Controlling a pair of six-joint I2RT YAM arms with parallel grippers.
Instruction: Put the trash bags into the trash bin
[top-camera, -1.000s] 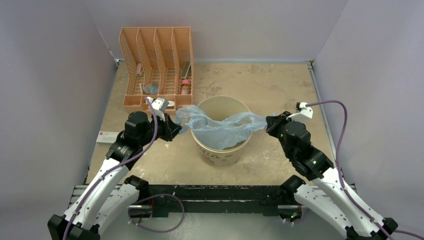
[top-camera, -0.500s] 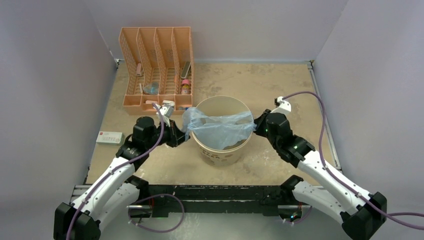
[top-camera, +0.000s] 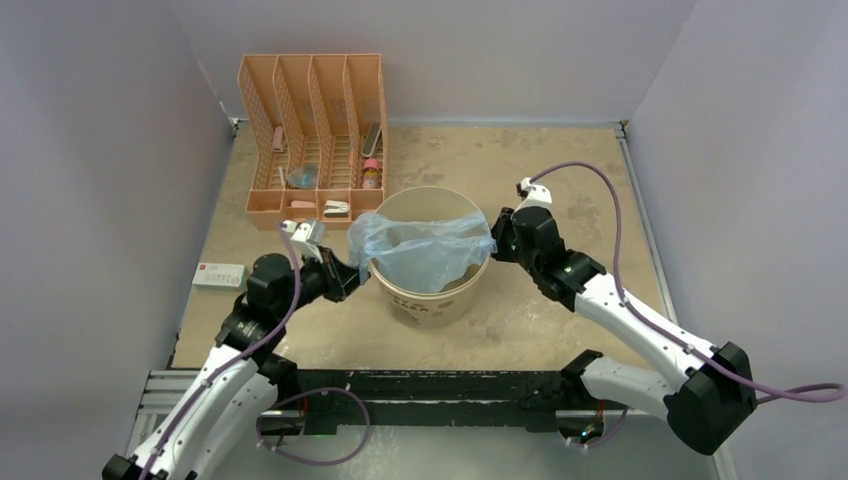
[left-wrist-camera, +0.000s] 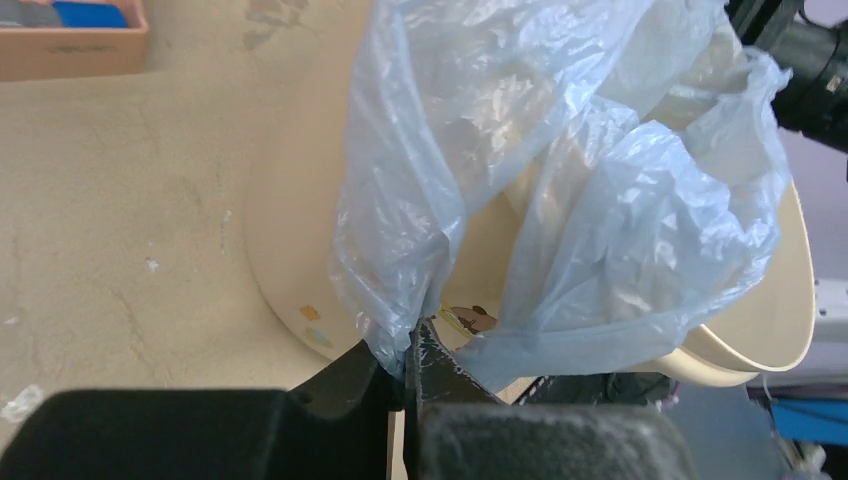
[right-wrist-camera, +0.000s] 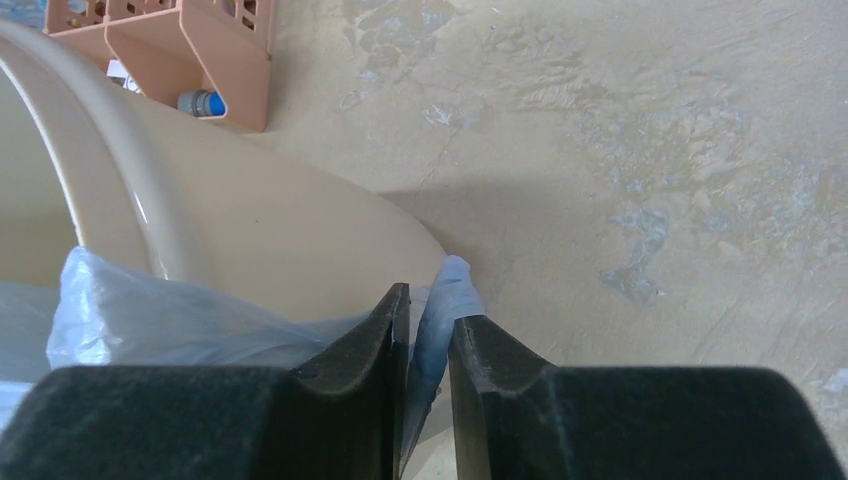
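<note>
Left gripper (left-wrist-camera: 407, 360): your jaws are pinched fully together on a gathered corner of the film, high beside the bin's left wall.
Trash bag (top-camera: 428, 250): the light-blue film spans the bin's mouth from one gripper across to the other. Its middle sags inside, and its left edge spills over the rim down to your left jaws.
Trash bin (top-camera: 430, 306): it stands between your two arms, just in front of the orange organizer (top-camera: 312, 130).
Right gripper (right-wrist-camera: 430, 340): your jaws stand slightly parted just outside the bin's right wall. A thin strand of the film runs through the gap and pokes out past the tips.
Right-side contact: from the wrist view you cannot tell whether either pad actually presses on that strand.
</note>
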